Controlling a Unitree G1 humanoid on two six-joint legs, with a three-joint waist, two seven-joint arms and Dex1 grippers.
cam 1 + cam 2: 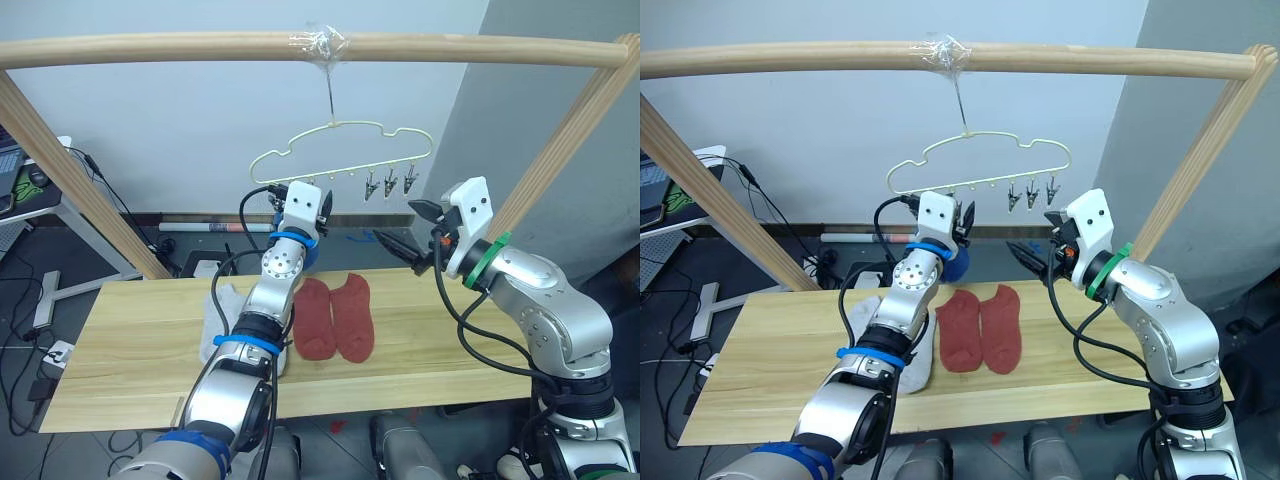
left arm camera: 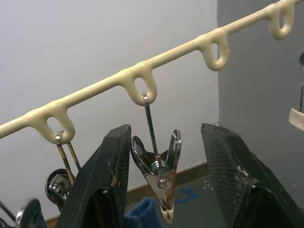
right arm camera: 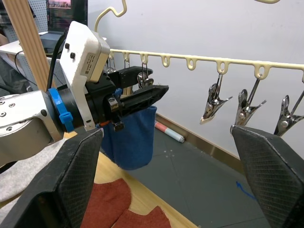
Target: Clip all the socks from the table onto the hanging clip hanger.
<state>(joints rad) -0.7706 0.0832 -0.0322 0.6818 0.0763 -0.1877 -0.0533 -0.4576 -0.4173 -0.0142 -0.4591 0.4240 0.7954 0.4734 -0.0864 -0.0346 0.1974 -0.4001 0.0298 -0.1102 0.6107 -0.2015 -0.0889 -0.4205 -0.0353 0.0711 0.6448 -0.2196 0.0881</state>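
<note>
The pale yellow-green clip hanger (image 1: 340,150) hangs by its hook from the top wooden pole. My left gripper (image 2: 166,130) is raised to it and stands open, one finger on each side of a metal clip (image 2: 156,173) without touching it. A blue sock (image 3: 130,140) dangles just under that clip, its top edge at the clip's jaws. Two rust red socks (image 1: 335,315) lie side by side on the table (image 1: 130,330). A light grey sock (image 1: 222,315) lies left of them, partly behind my left arm. My right gripper (image 1: 400,225) hovers open and empty, right of the blue sock.
Three bare metal clips (image 1: 390,182) hang at the hanger's right end. Round wooden poles (image 1: 70,185) slant down on both sides of the table. A desk with cables (image 1: 40,190) stands at the far left, with more cables on the floor.
</note>
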